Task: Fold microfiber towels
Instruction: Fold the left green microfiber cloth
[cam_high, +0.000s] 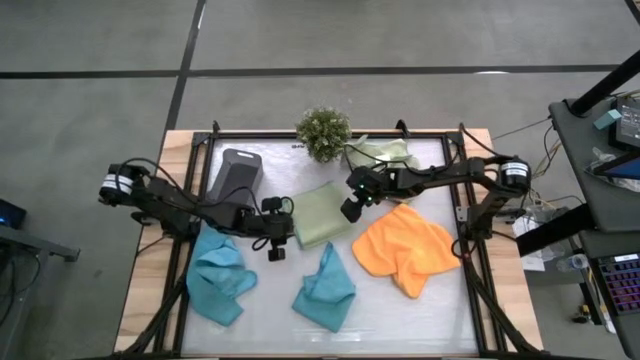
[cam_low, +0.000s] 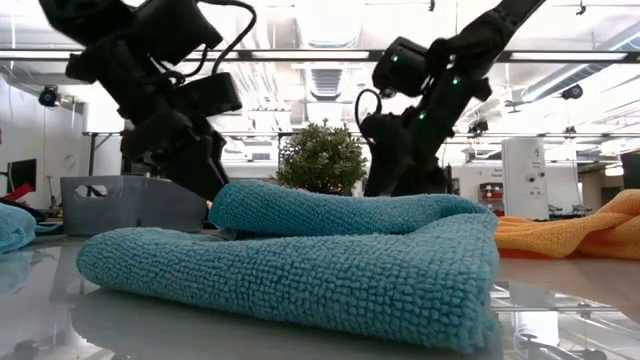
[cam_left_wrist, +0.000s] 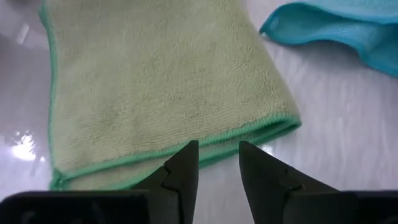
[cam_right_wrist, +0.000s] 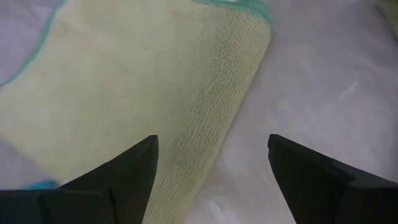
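A pale sage-green towel (cam_high: 320, 215) lies folded flat at the table's middle. My left gripper (cam_high: 276, 250) hovers at its near left edge; in the left wrist view (cam_left_wrist: 219, 163) its fingers stand a little apart and empty, just short of the towel's green-hemmed edge (cam_left_wrist: 205, 146). My right gripper (cam_high: 350, 212) is wide open over the towel's right folded edge (cam_right_wrist: 230, 106). Two teal-blue towels (cam_high: 222, 270) (cam_high: 325, 290) lie crumpled near the front. An orange towel (cam_high: 405, 250) lies crumpled at the right. A second sage-green towel (cam_high: 380, 155) lies at the back.
A small bushy plant (cam_high: 323, 132) stands at the back middle. A dark grey tray (cam_high: 235, 175) sits at the back left. In the low view a teal towel (cam_low: 300, 260) fills the foreground in front of both arms.
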